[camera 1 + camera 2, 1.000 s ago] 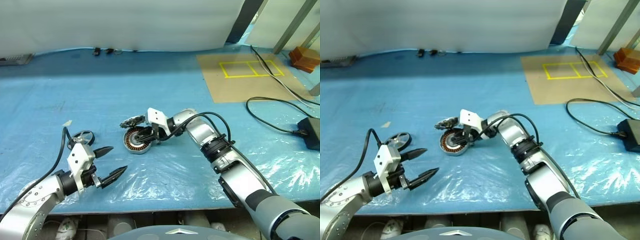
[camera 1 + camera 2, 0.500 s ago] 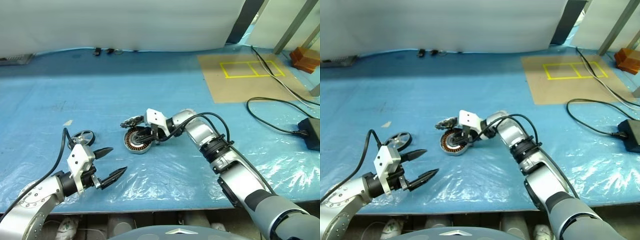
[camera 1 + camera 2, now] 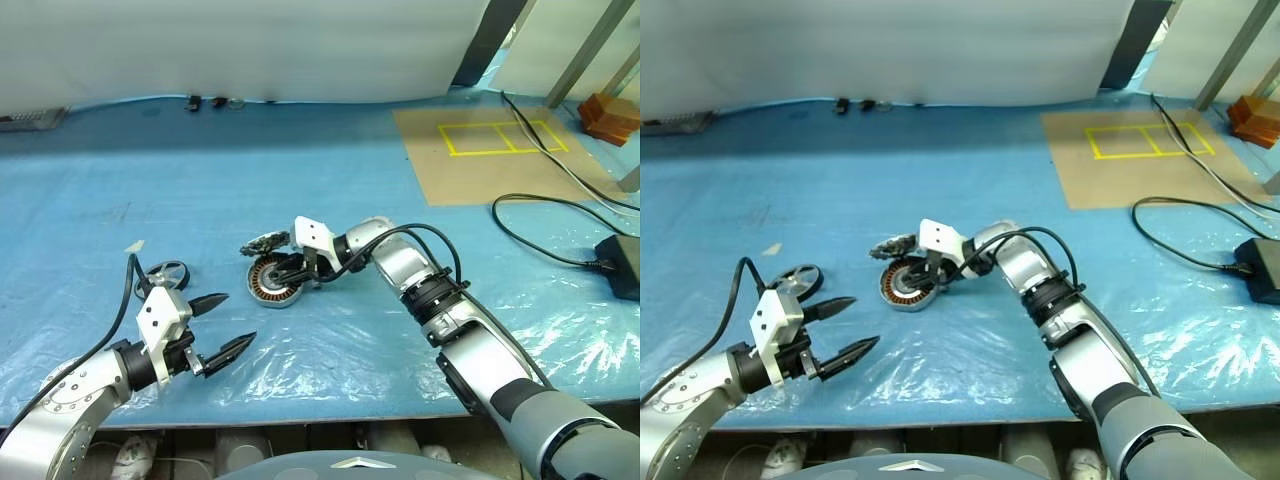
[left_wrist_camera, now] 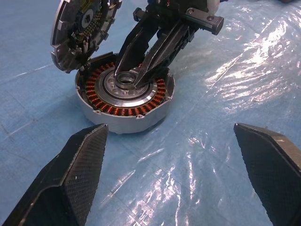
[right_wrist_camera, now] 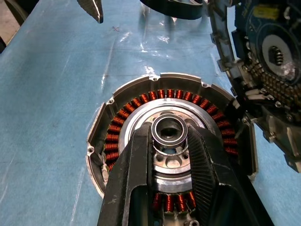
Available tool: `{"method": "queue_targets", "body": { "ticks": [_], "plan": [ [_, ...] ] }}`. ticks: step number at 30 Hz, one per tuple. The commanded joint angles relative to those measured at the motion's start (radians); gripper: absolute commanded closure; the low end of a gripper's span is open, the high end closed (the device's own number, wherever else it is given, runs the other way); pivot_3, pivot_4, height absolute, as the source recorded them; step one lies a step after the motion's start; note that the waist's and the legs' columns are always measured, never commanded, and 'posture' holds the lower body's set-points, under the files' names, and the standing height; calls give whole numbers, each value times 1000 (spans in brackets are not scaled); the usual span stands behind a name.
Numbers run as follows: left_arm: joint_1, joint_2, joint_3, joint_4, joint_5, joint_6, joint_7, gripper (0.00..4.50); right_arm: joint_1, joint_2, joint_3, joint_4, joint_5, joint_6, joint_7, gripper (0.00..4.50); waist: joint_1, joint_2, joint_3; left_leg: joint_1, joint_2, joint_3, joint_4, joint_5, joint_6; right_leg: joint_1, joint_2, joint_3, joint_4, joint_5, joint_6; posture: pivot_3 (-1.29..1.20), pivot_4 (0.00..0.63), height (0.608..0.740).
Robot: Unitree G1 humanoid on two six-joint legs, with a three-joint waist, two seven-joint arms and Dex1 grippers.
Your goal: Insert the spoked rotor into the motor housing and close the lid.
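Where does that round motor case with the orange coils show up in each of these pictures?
Left eye view: motor housing sits mid-table, under the right gripper.
Right eye view: same place, slightly further left in the picture.
Left wrist view: upper middle.
Right wrist view: centre, close up.
Shared landmark: the lid, open and tilted up at the housing's rim.

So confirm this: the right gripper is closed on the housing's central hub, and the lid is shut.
Not quite. The right gripper is closed on the motor housing's central hub, but the lid stands open, tilted up at the housing's rim, as the left wrist view shows.
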Motion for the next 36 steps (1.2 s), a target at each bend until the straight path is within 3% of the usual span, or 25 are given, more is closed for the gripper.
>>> {"method": "queue_targets", "body": {
  "ticks": [1,32,33,36],
  "plan": [
    [-3,2,7,-23,-5,-10,1,0,-26,12,2,-25,3,-15,5,3768,0,0,0,0,0,0,0,0,0,0,0,0,0,0,0,0,150,740],
    [-14,2,-3,-12,5,-18,-5,0,-25,-17,5,37,-23,-56,1,3768,0,0,0,0,0,0,0,0,0,1,0,0,0,0,0,0,150,740],
    [-15,1,-3,-9,6,-19,-6,0,-23,-18,5,34,-23,-55,2,3060,0,0,0,0,0,0,0,0,0,1,0,0,0,0,0,0,150,740],
    [-20,-2,-8,-4,8,-20,-5,0,-23,-15,5,23,-20,-45,4,2144,0,0,0,0,0,0,0,0,0,1,0,0,1,0,0,0,150,740]
  ]
}}
